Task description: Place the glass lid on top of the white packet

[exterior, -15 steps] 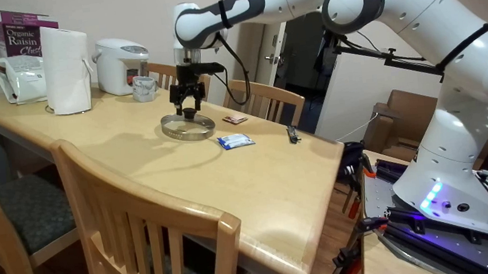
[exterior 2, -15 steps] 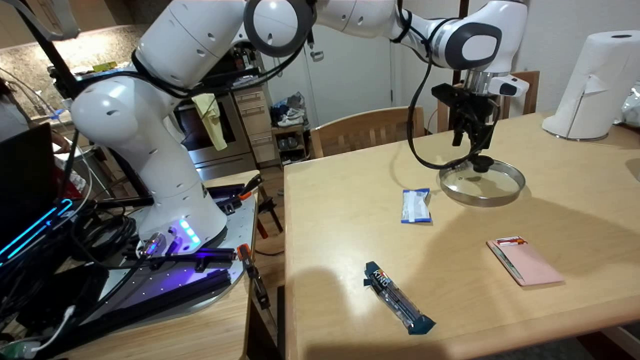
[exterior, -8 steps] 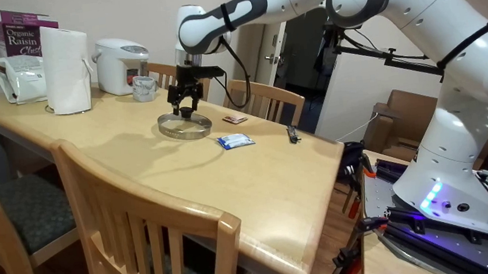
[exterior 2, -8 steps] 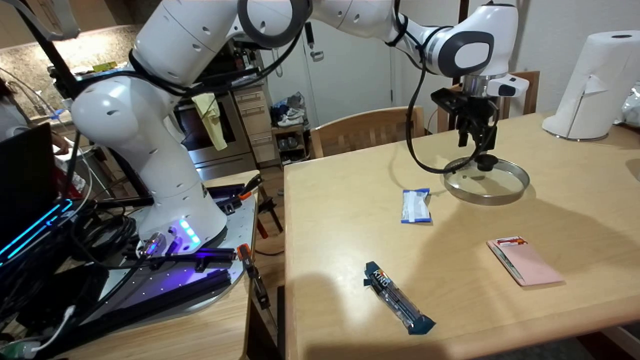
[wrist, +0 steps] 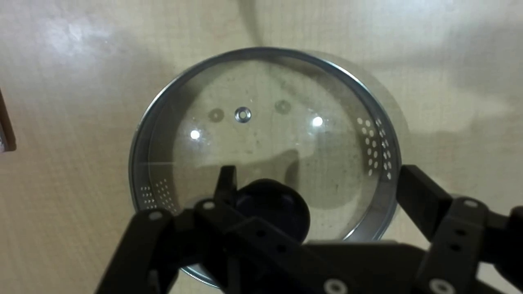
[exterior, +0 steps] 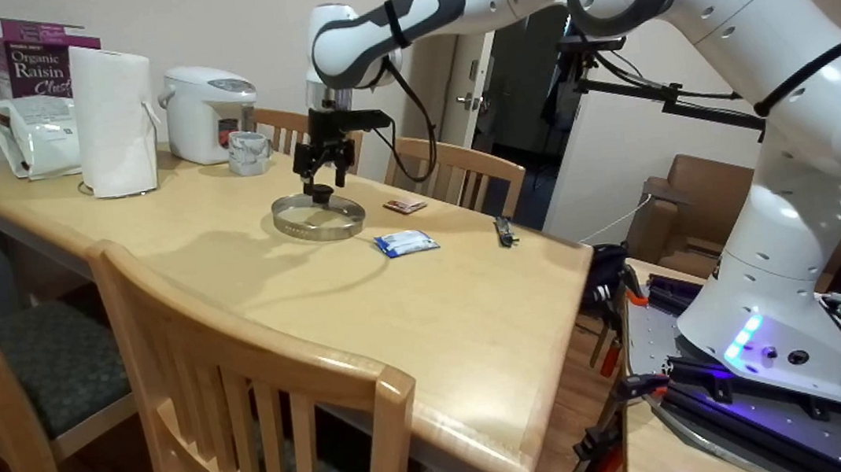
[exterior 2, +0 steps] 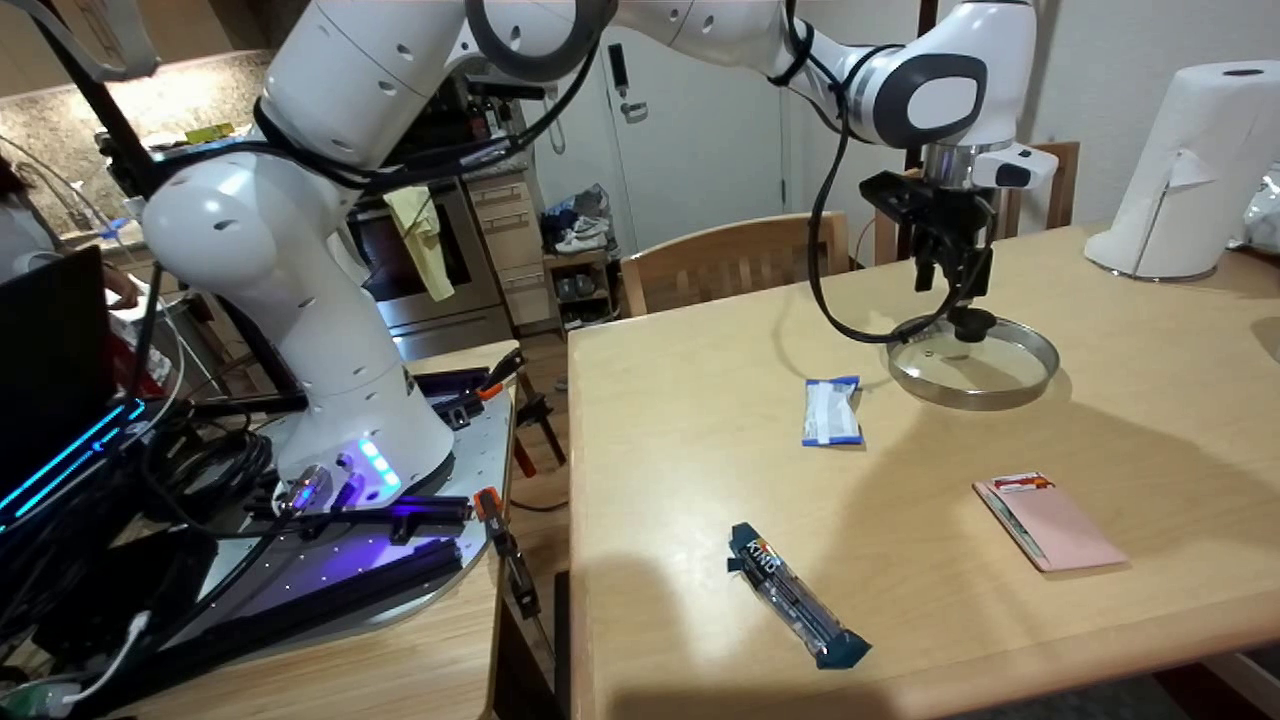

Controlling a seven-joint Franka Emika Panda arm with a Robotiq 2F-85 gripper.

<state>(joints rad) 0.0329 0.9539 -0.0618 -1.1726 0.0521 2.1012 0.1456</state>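
Note:
The round glass lid (exterior: 321, 230) with its metal rim and dark knob (exterior: 321, 193) rests on the table in both exterior views (exterior 2: 992, 365). The white packet (exterior: 407, 243) with blue ends lies flat beside it, apart from the rim, on the robot-base side (exterior 2: 830, 412). It is out of the wrist view. My gripper (exterior: 326, 183) is open above the lid (exterior 2: 950, 288). In the wrist view the lid (wrist: 261, 139) fills the middle. The left finger is close beside the knob (wrist: 278, 204); the right finger is far from it, over the rim. The gripper (wrist: 316, 175) holds nothing.
A pink card holder (exterior 2: 1050, 525) and a dark KIND bar (exterior 2: 800, 600) lie on the table. A paper towel roll (exterior: 114, 120), a white kettle (exterior: 205, 114) and a cup (exterior: 249, 152) stand at the far end. Chairs (exterior: 247, 382) line the sides.
The lid and gripper first shifted slightly away from the packet. Since then the lid stays still, and my open gripper has shifted sideways over the knob.

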